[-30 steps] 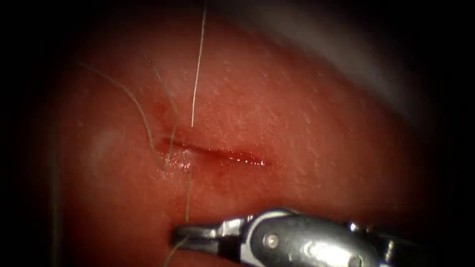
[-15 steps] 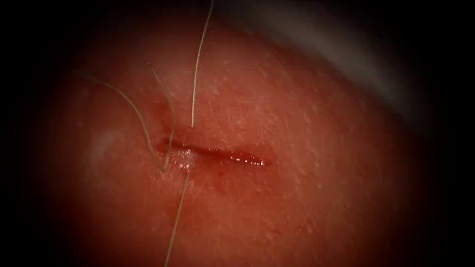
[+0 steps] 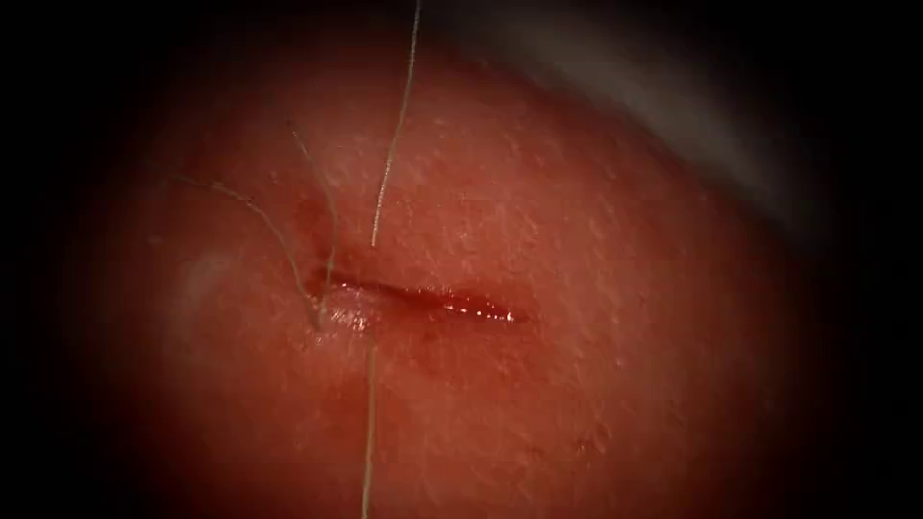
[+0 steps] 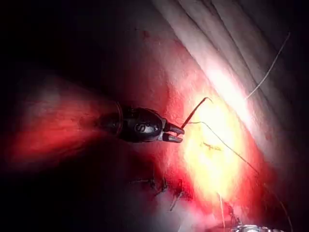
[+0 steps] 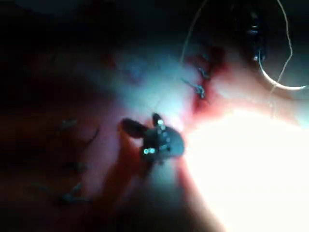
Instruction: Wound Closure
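A: Tissue (image 3: 596,288), contents?
B: One cut (image 3: 423,303), red fluid (image 3: 476,308) along it. Thread (image 3: 389,163) crosses its left end; cut ends (image 3: 279,235) lie further left
A: Tools?
B: Left tool (image 4: 179,134): jaws slightly parted, holding the needle at the tips. Right tool (image 5: 145,124): grip cannot be told. Needle (image 5: 277,84): curved, held by the left tool

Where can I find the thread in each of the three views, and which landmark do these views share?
Endoscope view: the thread comes down to the left end of the cut and continues below it.
Left wrist view: the thread lies across the brightly lit tissue, beyond the left tool.
Right wrist view: the thread is a thin pale curve above the tissue.
Shared landmark: the red tissue under the thread.
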Robot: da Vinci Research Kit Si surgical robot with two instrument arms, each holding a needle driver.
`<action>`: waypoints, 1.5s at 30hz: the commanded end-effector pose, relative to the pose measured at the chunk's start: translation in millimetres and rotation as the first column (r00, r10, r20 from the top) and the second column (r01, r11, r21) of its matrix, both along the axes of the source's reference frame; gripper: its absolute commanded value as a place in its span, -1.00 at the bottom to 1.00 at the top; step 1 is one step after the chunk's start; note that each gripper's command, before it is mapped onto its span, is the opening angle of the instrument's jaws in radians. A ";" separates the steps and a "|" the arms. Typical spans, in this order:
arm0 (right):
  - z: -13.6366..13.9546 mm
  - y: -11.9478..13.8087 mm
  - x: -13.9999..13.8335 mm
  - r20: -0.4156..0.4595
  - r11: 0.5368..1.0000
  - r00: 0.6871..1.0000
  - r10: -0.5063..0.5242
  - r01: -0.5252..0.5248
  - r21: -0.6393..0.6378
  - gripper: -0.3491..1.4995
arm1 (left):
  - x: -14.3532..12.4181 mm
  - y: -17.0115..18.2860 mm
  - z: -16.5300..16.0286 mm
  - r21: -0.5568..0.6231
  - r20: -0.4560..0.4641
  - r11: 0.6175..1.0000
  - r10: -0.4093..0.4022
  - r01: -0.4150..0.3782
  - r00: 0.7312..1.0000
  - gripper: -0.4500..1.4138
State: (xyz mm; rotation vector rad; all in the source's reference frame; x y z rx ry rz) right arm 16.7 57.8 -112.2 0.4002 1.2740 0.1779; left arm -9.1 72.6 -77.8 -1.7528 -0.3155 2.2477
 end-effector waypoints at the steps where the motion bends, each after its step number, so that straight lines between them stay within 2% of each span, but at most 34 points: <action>1: 0.9 1.6 -2.1 0.013 1.000 1.000 0.028 -0.028 0.003 0.69 | -0.4 -0.5 0.7 0.002 0.001 1.000 0.002 -0.002 1.000 -0.89; 4: 1.5 4.7 -6.4 0.046 0.994 0.993 0.112 -0.112 0.000 0.78 | -0.3 -0.5 0.7 0.002 0.001 1.000 0.002 -0.002 1.000 -0.89; 6: 2.1 6.1 -8.4 0.047 0.989 0.988 0.146 -0.146 0.004 0.82 | -0.3 -0.5 0.7 0.002 0.001 1.000 0.002 -0.002 1.000 -0.89; 8: 3.6 8.5 -11.6 0.064 0.978 0.976 0.207 -0.208 0.007 0.82 | -0.4 -0.5 0.7 0.002 0.001 1.000 0.002 -0.002 1.000 -0.89; 12: 5.0 10.2 -12.4 0.036 0.958 0.959 0.283 -0.284 0.036 0.82 | -0.4 -0.5 0.8 0.001 0.001 1.000 0.002 -0.002 1.000 -0.89; 15: 5.8 11.3 -11.7 0.048 0.949 0.949 0.311 -0.312 0.040 0.80 | -0.4 -0.5 0.8 0.007 0.001 1.000 0.000 0.000 1.000 -0.89; 18: 7.3 12.3 -9.3 0.056 0.944 0.943 0.327 -0.329 0.021 0.76 | -0.6 -0.5 0.9 0.006 0.000 1.000 -0.001 0.001 1.000 -0.89; 19: 7.3 12.3 -9.3 0.056 0.944 0.943 0.327 -0.329 0.021 0.76 | -0.6 -0.5 0.9 0.006 0.000 1.000 -0.001 0.001 1.000 -0.89; 24: 10.8 13.1 -4.5 0.048 0.945 0.944 0.327 -0.327 -0.010 0.73 | -0.7 -0.6 1.0 0.005 0.001 1.000 -0.001 0.001 1.000 -0.89; 27: 12.0 13.3 -2.9 0.054 0.941 0.940 0.338 -0.337 -0.020 0.73 | -0.7 -0.6 1.0 0.005 0.001 1.000 -0.001 0.001 1.000 -0.89; 28: 13.2 13.7 -1.8 0.058 0.939 0.937 0.345 -0.344 -0.028 0.65 | -0.7 -0.6 1.0 0.005 0.001 1.000 -0.001 0.001 1.000 -0.89; 32: 14.2 14.0 -1.7 0.064 0.935 0.933 0.355 -0.353 -0.037 0.54 | -0.7 -0.6 1.0 0.005 0.001 1.000 -0.001 0.001 1.000 -0.89; 34: 14.7 14.2 -1.8 0.066 0.933 0.931 0.359 -0.357 -0.040 0.40 | -0.7 -0.6 1.0 0.005 0.001 1.000 -0.001 0.001 1.000 -0.89; 35: 14.9 14.4 -1.9 0.067 0.933 0.930 0.361 -0.359 -0.041 0.00 | -0.7 -0.6 1.0 0.005 0.001 1.000 -0.001 0.001 1.000 -0.89; 36: 14.9 14.4 -1.9 0.067 0.933 0.930 0.361 -0.359 -0.041 0.00 | -0.7 -0.6 1.0 0.005 0.001 1.000 -0.001 0.001 1.000 -0.89; 37: 15.0 14.4 -2.1 0.066 0.933 0.931 0.360 -0.358 -0.042 -1.00 | -0.7 -0.6 1.0 0.005 0.001 1.000 0.000 0.000 1.000 -0.89; 45: 13.7 14.1 -3.6 0.092 0.945 0.941 0.327 -0.325 -0.032 -1.00 | -0.7 -0.6 1.0 0.005 0.001 1.000 0.000 0.000 1.000 -0.89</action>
